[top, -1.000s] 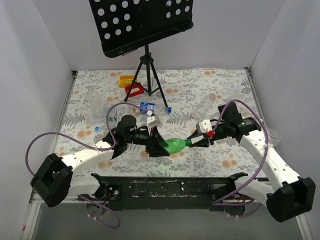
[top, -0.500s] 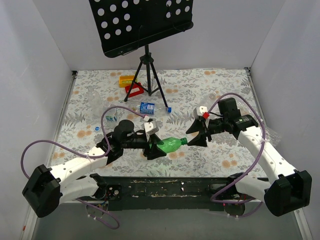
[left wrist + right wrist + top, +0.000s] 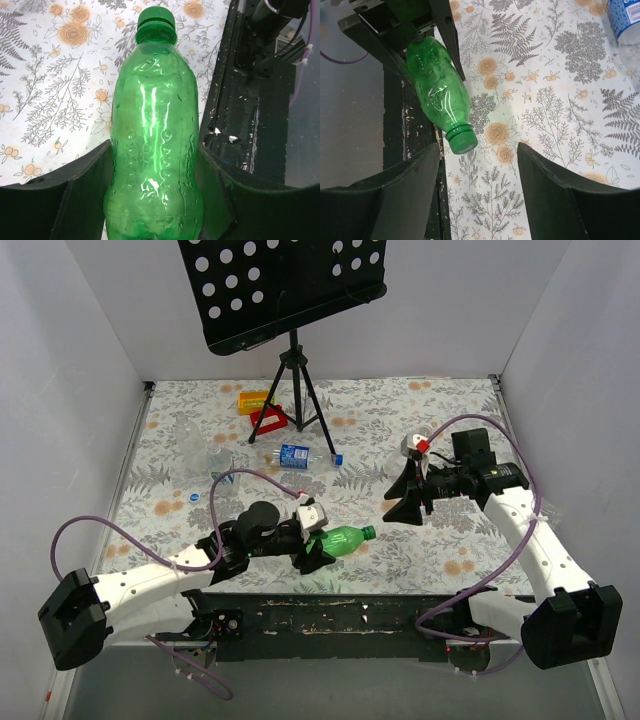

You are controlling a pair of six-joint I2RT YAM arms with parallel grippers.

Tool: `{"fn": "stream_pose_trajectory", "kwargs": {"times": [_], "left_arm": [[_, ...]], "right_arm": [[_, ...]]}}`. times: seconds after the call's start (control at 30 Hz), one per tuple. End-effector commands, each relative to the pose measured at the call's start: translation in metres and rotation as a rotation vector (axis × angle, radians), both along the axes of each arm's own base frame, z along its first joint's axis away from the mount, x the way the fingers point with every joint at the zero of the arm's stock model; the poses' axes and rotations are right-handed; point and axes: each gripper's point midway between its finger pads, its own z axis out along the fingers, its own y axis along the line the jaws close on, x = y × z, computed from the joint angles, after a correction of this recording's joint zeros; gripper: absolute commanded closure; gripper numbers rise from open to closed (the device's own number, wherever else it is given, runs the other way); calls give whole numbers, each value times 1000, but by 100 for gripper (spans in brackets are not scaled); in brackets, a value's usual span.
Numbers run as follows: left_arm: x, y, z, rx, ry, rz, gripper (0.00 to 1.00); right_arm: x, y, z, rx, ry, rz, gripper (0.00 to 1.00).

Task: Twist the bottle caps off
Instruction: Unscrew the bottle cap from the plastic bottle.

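While the cap [image 3: 156,20] is on the green bottle [image 3: 338,538], we've got the bottle sideways near the table's [image 3: 450,420] front edge, neck pointing right. Our left gripper [image 3: 316,546] pinches its fat lower half, fingers [image 3: 75,205] pressed against both sides. Our right gripper [image 3: 402,495] hangs well apart to the right, jaws spread, holding nothing. In its wrist view the cap shows between them, untouched. A labelled bottle [image 3: 295,453] lies further back by the tripod [image 3: 295,405].

- Let go of the green cap [image 3: 368,532] with the right gripper [image 3: 392,506]; now spread open.
- Lifted and drawn back, well apart from the green bottle [image 3: 340,538].
- Shifted the bottle slightly nearward in the left gripper [image 3: 318,546].
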Motion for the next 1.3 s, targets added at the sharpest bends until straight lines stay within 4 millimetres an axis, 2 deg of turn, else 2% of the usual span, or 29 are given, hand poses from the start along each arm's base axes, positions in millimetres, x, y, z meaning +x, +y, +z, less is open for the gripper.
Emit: {"fn": "stream_pose_trajectory", "kwargs": {"times": [0.0, 0.07, 0.2, 0.47, 0.77, 0.9, 1.0, 1.17, 1.27], "left_arm": [[13, 2, 3, -2, -66, 74, 99], [14, 1, 6, -11, -77, 78, 99], [16, -1, 8, -24, -96, 87, 99], [14, -5, 11, -41, -100, 92, 99], [8, -18, 10, -59, -76, 60, 99], [7, -22, 9, -60, -77, 57, 99], [7, -24, 9, -58, -77, 55, 99], [9, -23, 9, -55, -85, 65, 99], [9, -23, 8, -54, -83, 68, 97]], "right_arm": [[-5, -6, -10, 7, 130, -42, 29], [-8, -6, -20, 8, 220, -42, 29], [-18, -3, -25, 50, 370, -6, 29], [-22, 2, -41, 83, 545, -13, 29], [-23, 13, -36, 120, 617, 44, 29], [-20, 15, -36, 125, 646, 52, 33], [-20, 16, -35, 131, 653, 59, 44], [-22, 15, -34, 135, 645, 64, 71], [-22, 15, -32, 140, 625, 70, 91]]}}
